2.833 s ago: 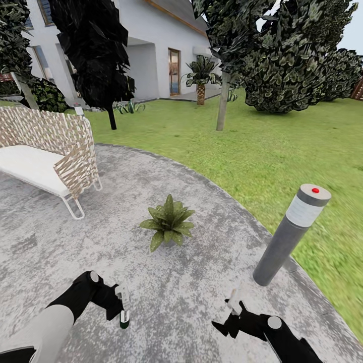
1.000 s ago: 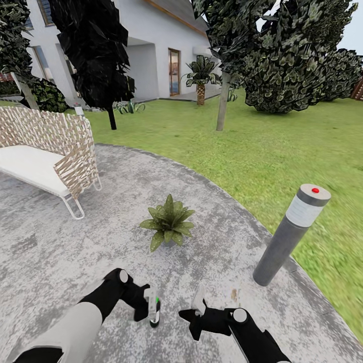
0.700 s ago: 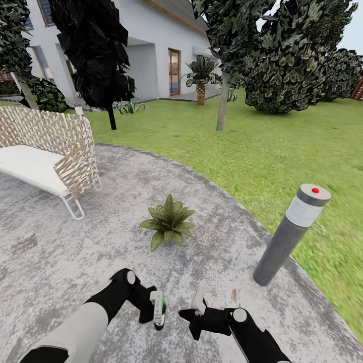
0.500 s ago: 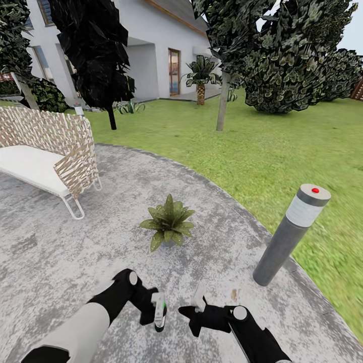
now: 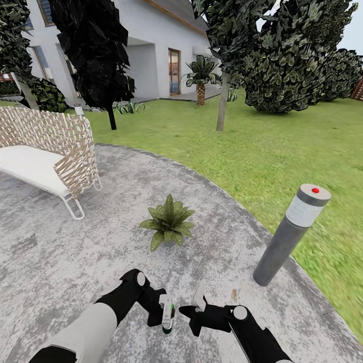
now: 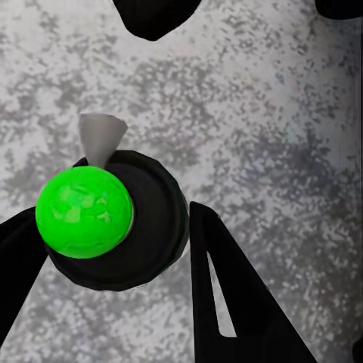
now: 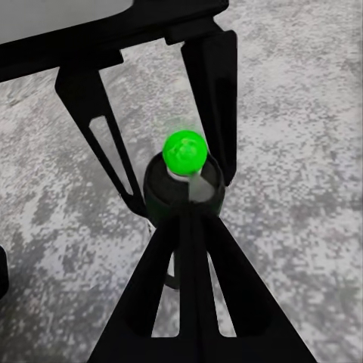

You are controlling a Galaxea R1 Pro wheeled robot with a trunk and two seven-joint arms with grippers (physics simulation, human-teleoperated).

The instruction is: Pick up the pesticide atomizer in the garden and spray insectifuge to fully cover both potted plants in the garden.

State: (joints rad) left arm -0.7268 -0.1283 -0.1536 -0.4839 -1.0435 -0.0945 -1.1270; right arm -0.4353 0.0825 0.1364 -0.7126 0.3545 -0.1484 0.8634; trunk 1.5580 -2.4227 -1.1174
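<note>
The pesticide atomizer [image 5: 167, 316], a slim dark-green bottle with a white label, hangs upright low over the paving, and my left gripper [image 5: 162, 313] is shut on it. Its black spray head [image 6: 144, 227] carries a bright green tip [image 6: 83, 212] between my left fingers [image 6: 234, 302]. My right gripper [image 5: 199, 301] is shut, just to the right of the bottle, with its joined fingertips [image 7: 190, 212] a short gap away from the spray head [image 7: 181, 185]. One potted plant [image 5: 169, 223], a low green rosette, stands on the paving ahead of both grippers.
A grey bollard lamp [image 5: 288, 238] with a red dot stands at the paving's right edge. A woven chair [image 5: 48, 151] with a white cushion sits at the left. Lawn [image 5: 262, 146], trees and a white house [image 5: 151, 45] lie beyond the grey paving [image 5: 60, 252].
My left arm has carried the atomizer rightward until it sits beside the right gripper. The right gripper shifted left early on and has since held still.
</note>
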